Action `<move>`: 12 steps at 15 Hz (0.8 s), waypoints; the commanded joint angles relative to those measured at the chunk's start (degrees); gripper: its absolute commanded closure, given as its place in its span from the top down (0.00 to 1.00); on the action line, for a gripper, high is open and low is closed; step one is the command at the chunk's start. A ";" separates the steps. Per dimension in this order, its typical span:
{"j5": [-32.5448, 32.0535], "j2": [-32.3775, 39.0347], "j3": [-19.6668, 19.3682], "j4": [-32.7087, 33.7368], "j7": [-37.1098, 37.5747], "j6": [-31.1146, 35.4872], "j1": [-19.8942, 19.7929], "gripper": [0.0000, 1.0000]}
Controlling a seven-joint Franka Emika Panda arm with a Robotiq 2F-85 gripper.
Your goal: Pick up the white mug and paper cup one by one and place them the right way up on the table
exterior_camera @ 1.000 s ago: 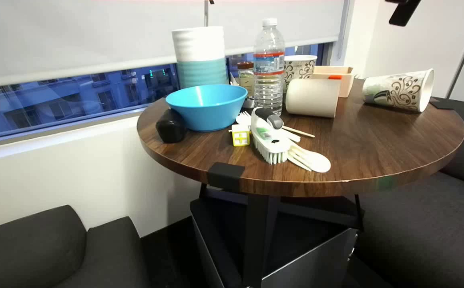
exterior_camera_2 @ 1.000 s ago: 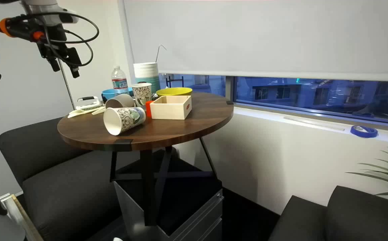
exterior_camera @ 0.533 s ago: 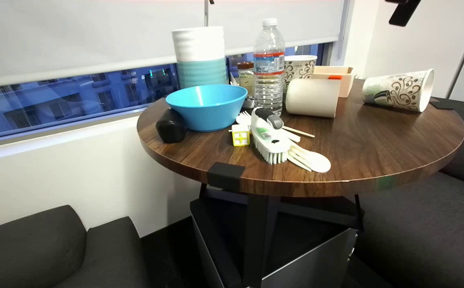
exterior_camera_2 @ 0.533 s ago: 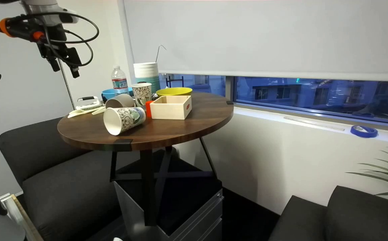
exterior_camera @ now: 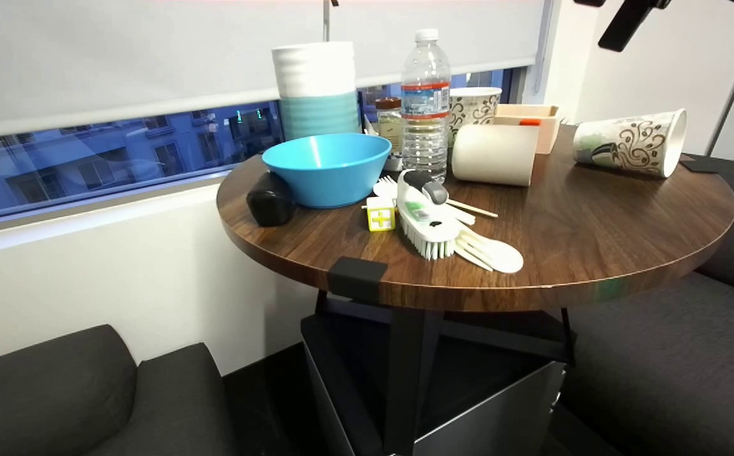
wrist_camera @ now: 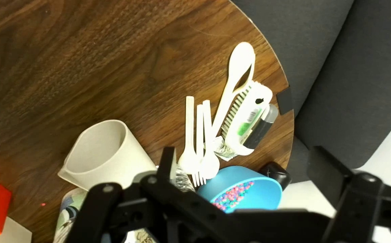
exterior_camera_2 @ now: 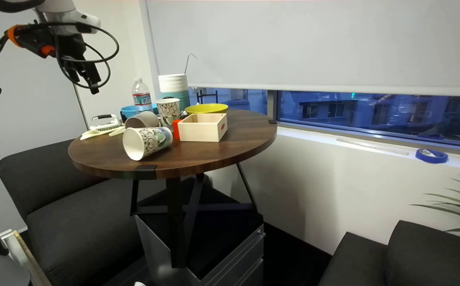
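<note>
Wrist view: black two-finger gripper [wrist_camera: 244, 162] spread wide, holding nothing, hangs well above the round dark-brown wood-grain table [wrist_camera: 114, 67]. Large plain off-white mug [wrist_camera: 117, 162] lies on its side, inboard of the edge, partly hidden by one finger, not between the two.

My read: approach for the first pick, likely the mug; neither task item is upright yet. Next move calls for a sideways shift to centre on the mug, then down, grip across body or wall, lift, quarter turn so the mouth faces up. Watch the clear plastic water bottle with red-and-blue label [exterior_camera: 425, 126], upright just beside the mug's base in an exterior view; easy to knock. Can't tell if they touch.

Small tapered cream-white paper cup with dark swirl print [exterior_camera_2: 150, 142] is also on its side, near the edge, mouth toward the black patch [exterior_camera_2: 145, 172] there in an exterior view. Probably thin-walled, go light.

Looks: mug smooth, unmarked, rim drawn to a point, maybe a spout. Cup shows no dents.
</note>
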 commanded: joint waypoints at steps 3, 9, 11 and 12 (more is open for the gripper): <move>4.36 0.80 0.19 -5.19 7.44 4.64 -4.94 1.00; 11.31 3.37 -1.14 -8.06 11.12 9.57 -5.80 1.00; 12.85 5.08 -0.84 -8.64 11.66 11.83 -5.81 1.00; 13.26 5.98 -0.54 -8.93 11.71 13.59 -5.83 1.00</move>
